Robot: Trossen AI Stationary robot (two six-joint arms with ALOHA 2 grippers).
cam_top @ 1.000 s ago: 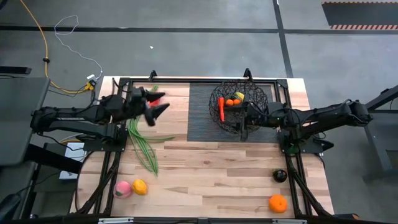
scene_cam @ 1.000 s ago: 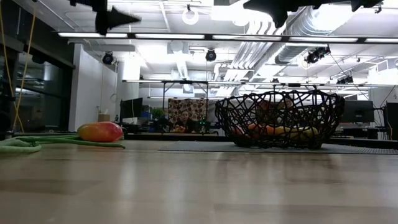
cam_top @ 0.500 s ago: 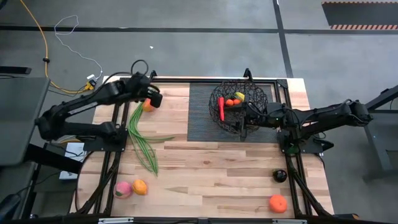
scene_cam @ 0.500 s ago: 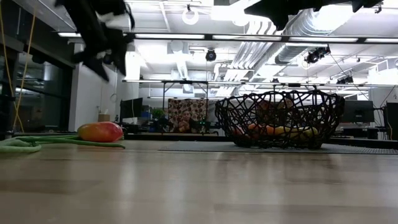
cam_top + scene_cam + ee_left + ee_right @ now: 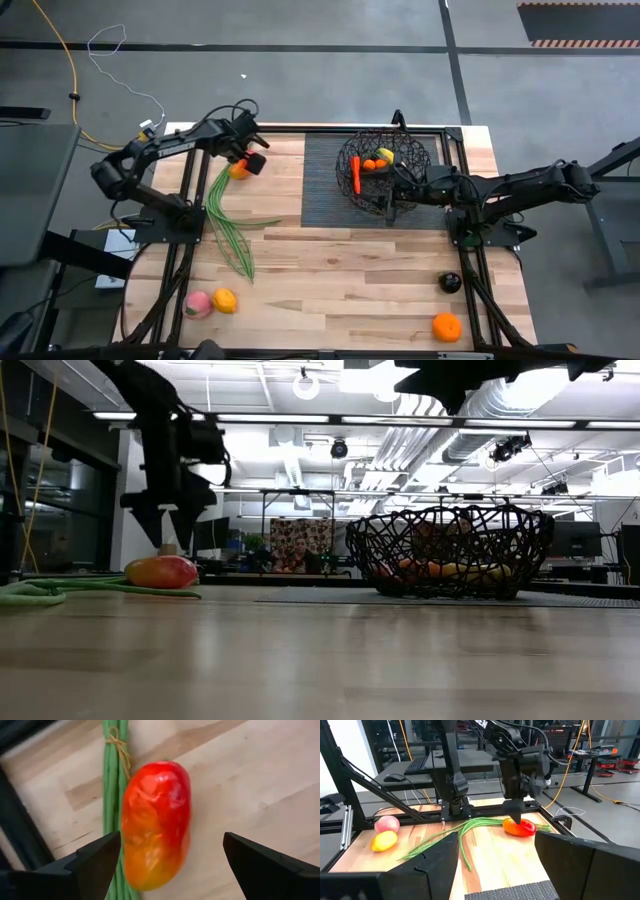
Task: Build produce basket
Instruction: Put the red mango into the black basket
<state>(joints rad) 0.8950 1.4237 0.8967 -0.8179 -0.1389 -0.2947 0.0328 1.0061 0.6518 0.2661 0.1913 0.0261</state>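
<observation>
The left gripper (image 5: 247,160) hangs directly above the red-and-yellow oval toy mango (image 5: 238,170) at the far left part of the light wooden table (image 5: 340,280), its two dark fingers (image 5: 95,862) spread wide to either side of the fruit and not touching it; the low view shows the fingertips (image 5: 168,520) just above the mango (image 5: 162,571), so the tool is released and grasps nothing. The mango (image 5: 156,822) lies flat on the wood, touching the tied end of a bundle of long green stalks (image 5: 114,780), which runs from beside the mango toward the near side of the table (image 5: 228,225). The round black open-weave wire basket (image 5: 384,170) stands on a dark ribbed rectangular mat (image 5: 325,190) at the far middle of the table, well apart from the mango. Inside the basket lie a red chili (image 5: 356,174), two small orange fruits (image 5: 369,164) and a yellow piece (image 5: 385,154). The right gripper (image 5: 398,186) hovers well above the basket; its fingers (image 5: 440,870) are parted and grasp nothing. At the near left of the table a pink peach (image 5: 197,304) and a yellow-orange fruit (image 5: 225,300) lie touching. At the near right, a dark plum (image 5: 450,282) and an orange (image 5: 447,326) lie apart from each other. A person sits in the room beyond the table (image 5: 296,558).
</observation>
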